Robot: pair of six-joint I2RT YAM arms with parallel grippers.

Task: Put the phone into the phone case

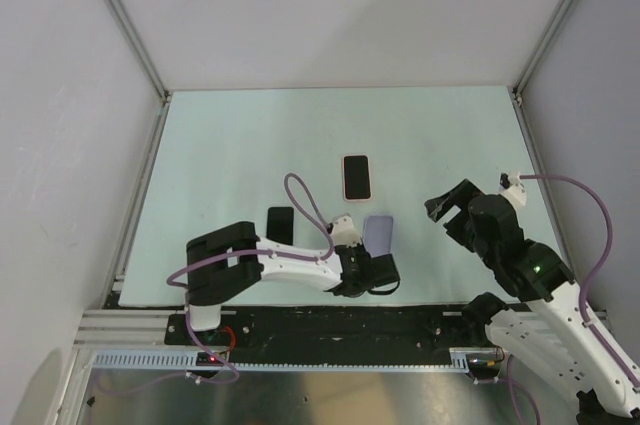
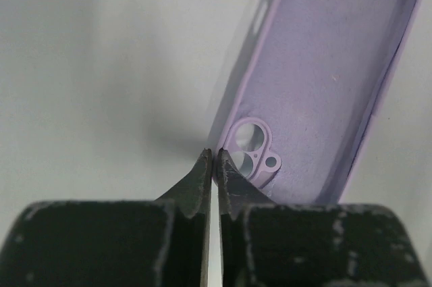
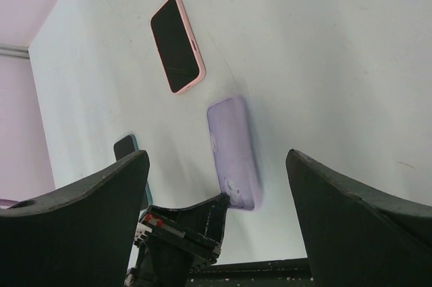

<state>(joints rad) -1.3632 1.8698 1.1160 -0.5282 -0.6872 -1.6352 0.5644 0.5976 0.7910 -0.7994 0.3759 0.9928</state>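
Phone (image 1: 357,176): lies flat on the pale green worktop (image 1: 230,145), dark glossy screen up, with a pink rounded border. Its long axis runs from near to far, almost square to the worktop's edges. It is not in the case; it sits beyond the case and slightly to the left, clearly apart from it.

Phone case (image 1: 378,233): lilac, matte and soft-looking, a rounded rectangle with a raised rim. The open side faces up, showing a finely textured inner lining. Its long axis also runs near to far. The camera cutout (image 2: 251,148), a raised surround with two large round holes and one small one, is at the near end, towards the arms.

Left end effector (image 1: 378,263): at the near end of the case. In the left wrist view the black, scuffed fingers (image 2: 196,186) are drawn almost together, with only a thin slit between them. The tips meet at the case's near corner beside the cutout and appear to pinch its thin wall.

Right end effector (image 1: 447,207): to the right of the case, above the worktop, jaws spread wide and holding nothing.

Second dark phone (image 1: 280,224): teal-edged, left of the case, partly behind the left arm.
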